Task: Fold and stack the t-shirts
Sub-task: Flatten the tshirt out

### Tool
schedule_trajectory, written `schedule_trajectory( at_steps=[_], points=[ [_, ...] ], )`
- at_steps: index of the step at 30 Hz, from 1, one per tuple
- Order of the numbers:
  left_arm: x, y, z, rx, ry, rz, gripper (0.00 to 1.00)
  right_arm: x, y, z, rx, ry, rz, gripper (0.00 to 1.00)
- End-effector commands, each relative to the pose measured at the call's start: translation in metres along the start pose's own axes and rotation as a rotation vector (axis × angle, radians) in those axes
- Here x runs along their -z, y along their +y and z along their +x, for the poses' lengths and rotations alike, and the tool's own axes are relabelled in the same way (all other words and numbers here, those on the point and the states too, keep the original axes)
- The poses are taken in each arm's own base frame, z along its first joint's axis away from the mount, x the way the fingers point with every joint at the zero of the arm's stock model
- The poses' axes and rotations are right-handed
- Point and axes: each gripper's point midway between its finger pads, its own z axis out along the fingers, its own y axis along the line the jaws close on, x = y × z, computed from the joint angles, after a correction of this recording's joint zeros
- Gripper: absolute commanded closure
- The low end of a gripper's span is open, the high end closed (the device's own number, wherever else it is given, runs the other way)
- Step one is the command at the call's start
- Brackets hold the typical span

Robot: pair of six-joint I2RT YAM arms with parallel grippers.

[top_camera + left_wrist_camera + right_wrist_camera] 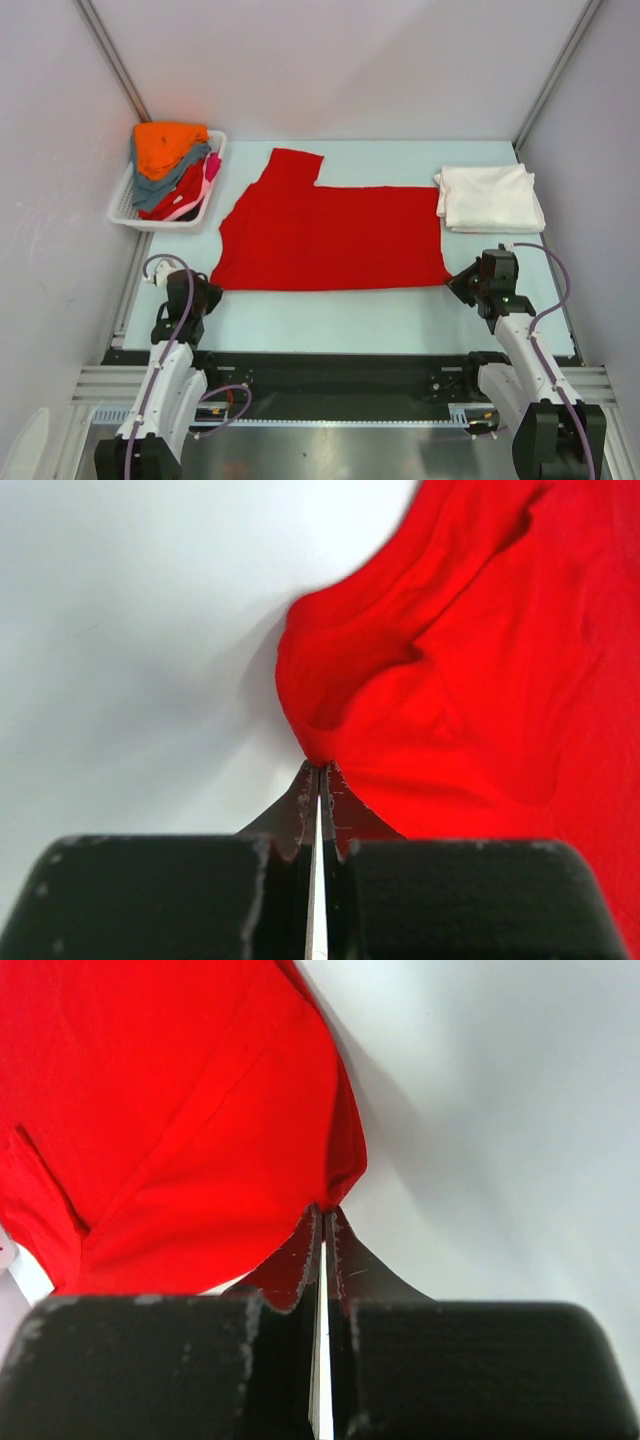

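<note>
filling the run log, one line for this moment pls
left hand: shut on plain bright red cloth t-shirt corner | right hand: shut on other corner | shirt: spread flat

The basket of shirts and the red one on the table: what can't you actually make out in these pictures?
- Basket, top view: the orange shirt on top hides most of the pile, so the count is unclear.
- Red t-shirt, wrist views: cut off by the frame edges; only the stretch by each gripper shows.
- Left gripper and right gripper: how much cloth lies inside the shut jaws is hidden by the fingers.
- Cream shirt: its folded layers are too small to count.
</note>
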Motion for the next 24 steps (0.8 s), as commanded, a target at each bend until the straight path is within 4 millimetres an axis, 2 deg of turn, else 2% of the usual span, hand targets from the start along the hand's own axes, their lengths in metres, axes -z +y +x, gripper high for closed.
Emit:
schedule_trajectory(
  at_steps=[1,5,7,9,10,11,12,13,15,18,20,21,22,24],
  points=[
    [0.001,0.010,-0.007,0.018,-0.034,-0.063,0.98,0.001,-0.012,-0.003,0.010,-0.028,0.057,1.00],
    [0.002,0.006,-0.014,0.000,-0.042,-0.067,0.94,0.001,-0.016,-0.004,0.014,-0.038,0.077,1.00],
    [0.002,0.003,-0.014,-0.012,-0.027,-0.063,0.86,0.001,-0.017,-0.003,0.017,-0.029,0.080,1.00],
    [0.002,0.002,-0.010,-0.018,-0.008,-0.058,0.79,0.000,-0.017,0.001,0.020,-0.012,0.076,0.90],
    [0.002,0.001,-0.011,-0.019,-0.010,-0.055,0.71,0.000,-0.017,0.001,0.020,-0.011,0.074,0.73],
    [0.003,-0.001,-0.013,-0.019,-0.016,-0.047,0.66,0.001,-0.017,0.001,0.021,-0.011,0.074,0.66],
    [0.005,-0.004,-0.015,-0.021,-0.019,-0.036,0.54,0.001,-0.016,0.001,0.024,-0.015,0.071,0.61],
    [0.007,-0.008,-0.019,-0.028,-0.031,-0.022,0.49,0.002,-0.013,-0.003,0.026,-0.024,0.061,0.53],
    [0.013,-0.015,-0.026,-0.030,-0.056,0.009,0.41,0.003,-0.009,-0.007,0.041,-0.035,0.051,0.52],
    [0.024,-0.032,-0.038,-0.045,-0.091,0.078,0.35,0.004,0.010,-0.019,0.068,-0.057,0.014,0.52],
    [0.030,-0.047,-0.042,-0.048,-0.090,0.134,0.33,0.004,0.031,-0.018,0.127,-0.049,-0.026,0.53],
    [0.032,-0.052,-0.044,-0.051,-0.090,0.153,0.30,0.003,0.047,-0.025,0.149,-0.050,-0.047,0.55],
    [0.035,-0.061,-0.047,-0.058,-0.093,0.181,0.29,0.001,0.050,-0.029,0.168,-0.061,-0.028,0.55],
    [0.038,-0.080,-0.053,-0.070,-0.096,0.249,0.23,-0.003,0.074,-0.038,0.207,-0.071,-0.055,0.56]
  ],
)
